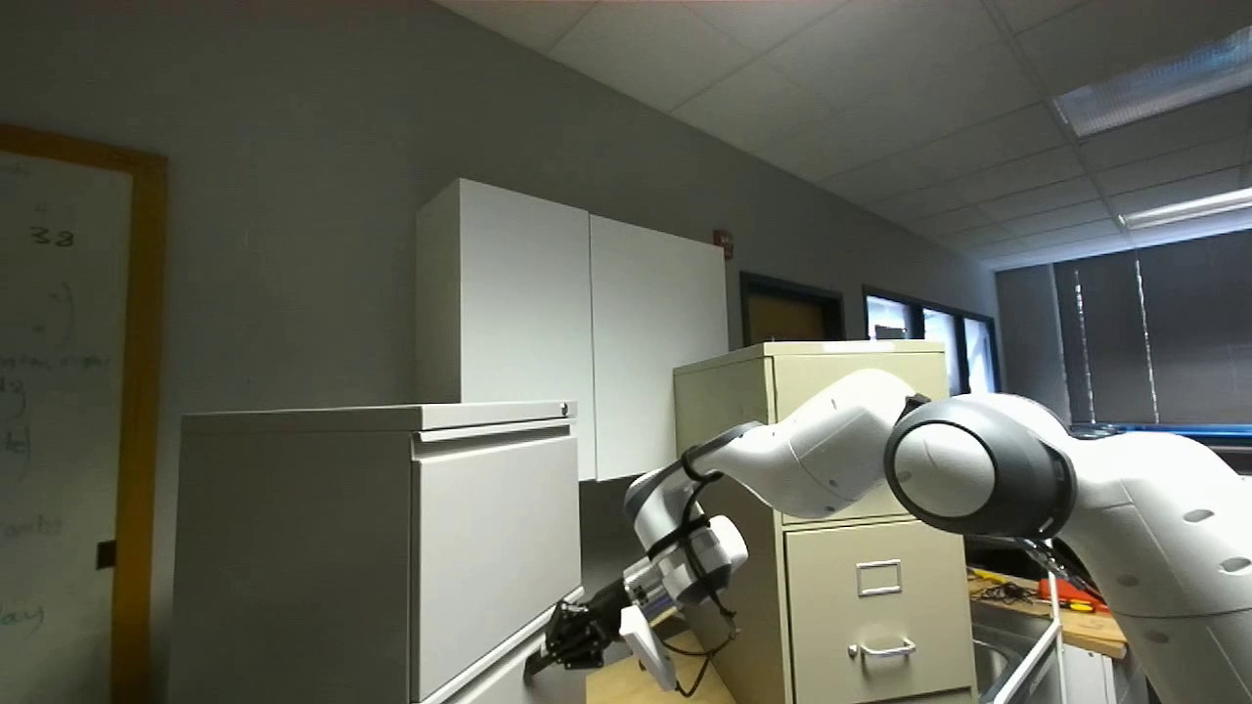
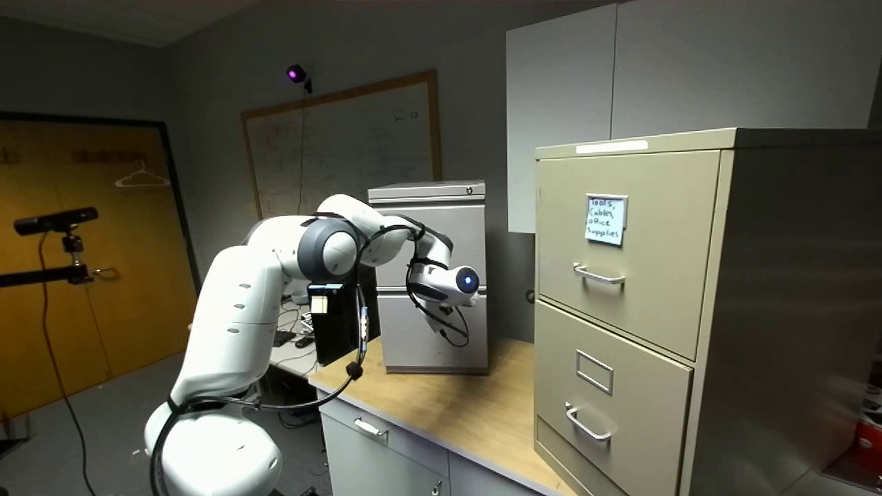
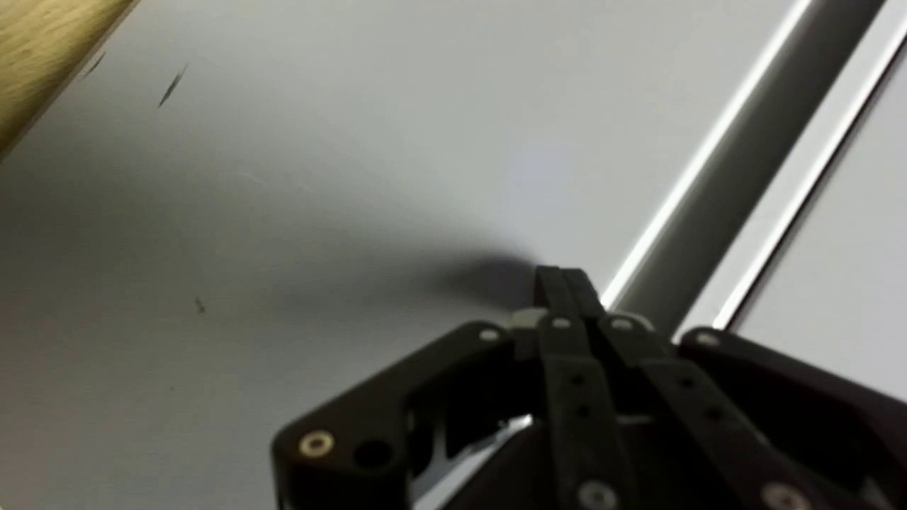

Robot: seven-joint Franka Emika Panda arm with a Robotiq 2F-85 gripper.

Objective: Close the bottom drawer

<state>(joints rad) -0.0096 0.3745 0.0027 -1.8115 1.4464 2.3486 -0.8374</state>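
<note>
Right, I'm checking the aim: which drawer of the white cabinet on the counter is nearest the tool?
The bottom drawer, just above the counter: the closed tool is at its front, while the upper drawer lies beyond the dark strip.

In an exterior view I get a feed tilted upward, obliquely past the plain white metal cabinet [image 1: 362,557] toward the pale tiled ceiling [image 1: 880,108]; in an exterior view I face that cabinet's front from farther back, the boxy beige metal filing cabinet [image 2: 665,241] near at right. Both share these cabinets and the white jointed robot arm [image 2: 234,317]. My wrist view, rolled aslant, looks from close up along the black two-fingered gripper [image 3: 562,276] at the smooth white bottom drawer [image 3: 340,163].
</note>
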